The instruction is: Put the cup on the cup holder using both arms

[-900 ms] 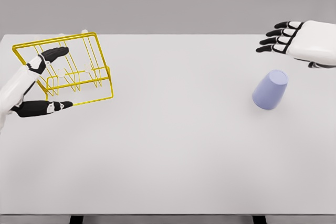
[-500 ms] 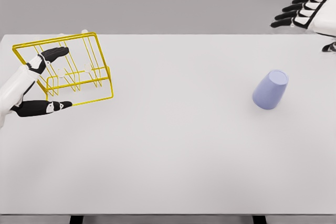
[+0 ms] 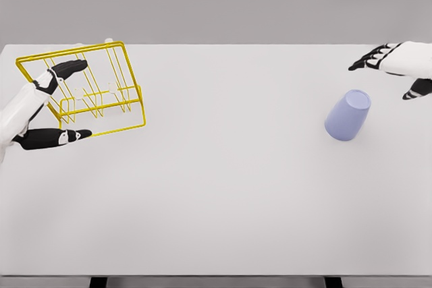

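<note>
A lavender cup (image 3: 348,116) stands upside down on the white table (image 3: 216,187), right of the middle. At the far left sits a yellow wire cup holder (image 3: 84,90). My left hand (image 3: 50,102) reaches into the holder's near side, its fingers spread, index finger (image 3: 67,68) among the wires and thumb (image 3: 54,138) just below the frame. My right hand (image 3: 395,65) hovers above and to the right of the cup, fingers spread, not touching it.
The table's far edge (image 3: 216,44) runs behind both objects against a grey wall. Wide bare tabletop lies between holder and cup and toward the near edge.
My right hand rose toward the upper right corner, then came back down and turned edge-on beside the cup. Left hand, holder and cup have not moved.
</note>
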Tool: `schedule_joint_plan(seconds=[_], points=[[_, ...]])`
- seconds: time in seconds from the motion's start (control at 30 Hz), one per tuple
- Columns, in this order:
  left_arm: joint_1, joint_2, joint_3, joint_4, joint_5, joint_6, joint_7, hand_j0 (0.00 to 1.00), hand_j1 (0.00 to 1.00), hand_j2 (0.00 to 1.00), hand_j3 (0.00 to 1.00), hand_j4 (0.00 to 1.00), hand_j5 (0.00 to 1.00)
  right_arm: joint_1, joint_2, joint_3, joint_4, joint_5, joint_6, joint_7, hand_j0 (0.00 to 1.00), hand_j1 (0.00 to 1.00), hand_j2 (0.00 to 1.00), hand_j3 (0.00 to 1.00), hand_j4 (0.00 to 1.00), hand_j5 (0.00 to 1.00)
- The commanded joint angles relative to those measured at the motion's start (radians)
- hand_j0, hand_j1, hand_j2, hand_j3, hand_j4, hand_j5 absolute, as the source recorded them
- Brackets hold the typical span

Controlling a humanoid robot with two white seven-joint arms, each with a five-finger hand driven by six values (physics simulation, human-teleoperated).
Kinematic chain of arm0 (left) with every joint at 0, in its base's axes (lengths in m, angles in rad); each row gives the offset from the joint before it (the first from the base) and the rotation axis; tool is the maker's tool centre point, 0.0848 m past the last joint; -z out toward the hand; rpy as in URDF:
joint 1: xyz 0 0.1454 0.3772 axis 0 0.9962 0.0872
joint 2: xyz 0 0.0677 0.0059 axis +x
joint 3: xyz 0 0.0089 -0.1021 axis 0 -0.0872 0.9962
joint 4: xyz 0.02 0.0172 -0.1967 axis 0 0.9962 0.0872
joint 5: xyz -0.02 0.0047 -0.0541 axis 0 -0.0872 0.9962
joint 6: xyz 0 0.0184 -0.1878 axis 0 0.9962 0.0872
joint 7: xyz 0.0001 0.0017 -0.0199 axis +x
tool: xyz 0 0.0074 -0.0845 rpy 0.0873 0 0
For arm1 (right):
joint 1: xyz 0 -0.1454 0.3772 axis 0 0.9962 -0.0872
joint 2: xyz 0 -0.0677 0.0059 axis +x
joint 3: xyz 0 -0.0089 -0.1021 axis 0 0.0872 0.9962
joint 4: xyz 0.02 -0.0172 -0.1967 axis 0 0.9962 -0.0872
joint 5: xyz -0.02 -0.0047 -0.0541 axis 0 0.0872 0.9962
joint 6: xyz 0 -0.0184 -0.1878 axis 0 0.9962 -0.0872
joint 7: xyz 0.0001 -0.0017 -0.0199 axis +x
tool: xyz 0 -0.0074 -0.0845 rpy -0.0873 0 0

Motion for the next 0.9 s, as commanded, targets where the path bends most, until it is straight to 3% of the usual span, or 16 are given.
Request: schedule_joint_plan(seconds=[0.0,0.23,0.43,0.87], points=[[0.0,0.002,0.0,0.0,0.005,0.0,0.0,1.0,1.0,1.0,1.0,1.0,1.0,0.0,0.025,0.046,0.009,-0.003,0.003,0.0,0.99,0.99,0.99,0.99,0.99,0.99],[0.0,0.002,0.0,-0.001,0.007,0.0,0.0,1.0,1.0,1.0,1.0,1.0,1.0,-0.018,0.06,0.099,0.012,0.002,0.003,0.0,0.99,0.99,0.99,0.99,0.99,0.99],[0.0,0.002,0.0,-0.001,0.005,0.0,0.0,1.0,1.0,1.0,1.0,1.0,1.0,-0.021,0.074,0.12,0.066,0.006,0.003,0.0,0.99,0.99,0.99,0.99,0.99,0.99],[0.0,0.002,0.0,-0.001,0.005,0.0,0.0,1.0,1.0,1.0,1.0,1.0,1.0,-0.029,0.071,0.126,0.057,0.006,0.003,0.0,0.99,0.99,0.99,0.99,0.99,0.99]])
